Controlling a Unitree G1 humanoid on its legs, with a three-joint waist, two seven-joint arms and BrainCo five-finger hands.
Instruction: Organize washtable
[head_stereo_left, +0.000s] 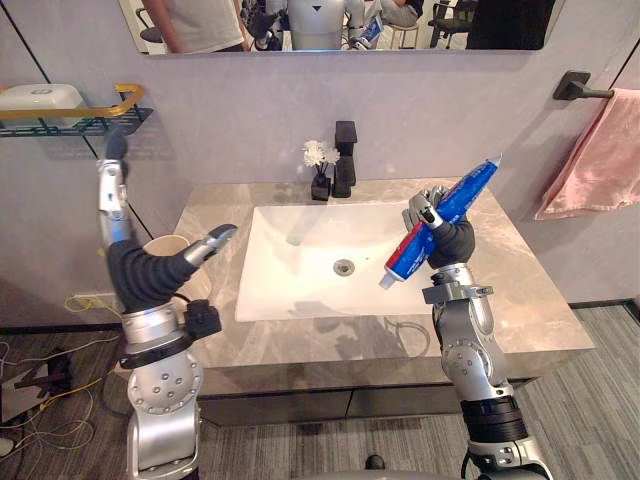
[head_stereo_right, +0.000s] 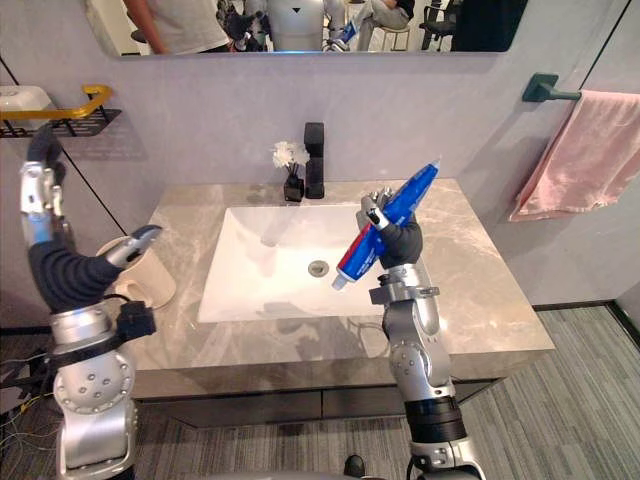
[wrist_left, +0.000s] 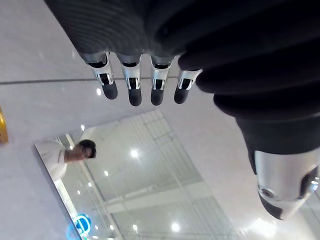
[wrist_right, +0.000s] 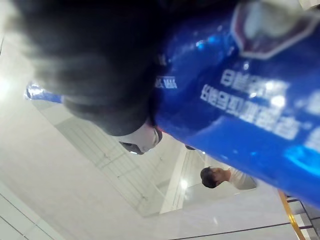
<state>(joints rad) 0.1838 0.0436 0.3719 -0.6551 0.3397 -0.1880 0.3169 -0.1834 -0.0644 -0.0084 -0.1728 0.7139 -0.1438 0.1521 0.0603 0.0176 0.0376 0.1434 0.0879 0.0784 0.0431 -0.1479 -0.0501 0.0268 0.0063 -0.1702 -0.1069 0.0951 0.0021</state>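
Left hand stood raised beside the counter, fingers straight and spread wide, holding nothing. Behind its thumb a beige cup sat on the counter, left of the white sink. A black faucet and a small flower vase stood behind the sink. Right hand gripped a blue toothpaste tube, tilted, cap down over the sink's right part.

pink towel: hanging, far right | black faucet: flower vase just beside | wire shelf: far left
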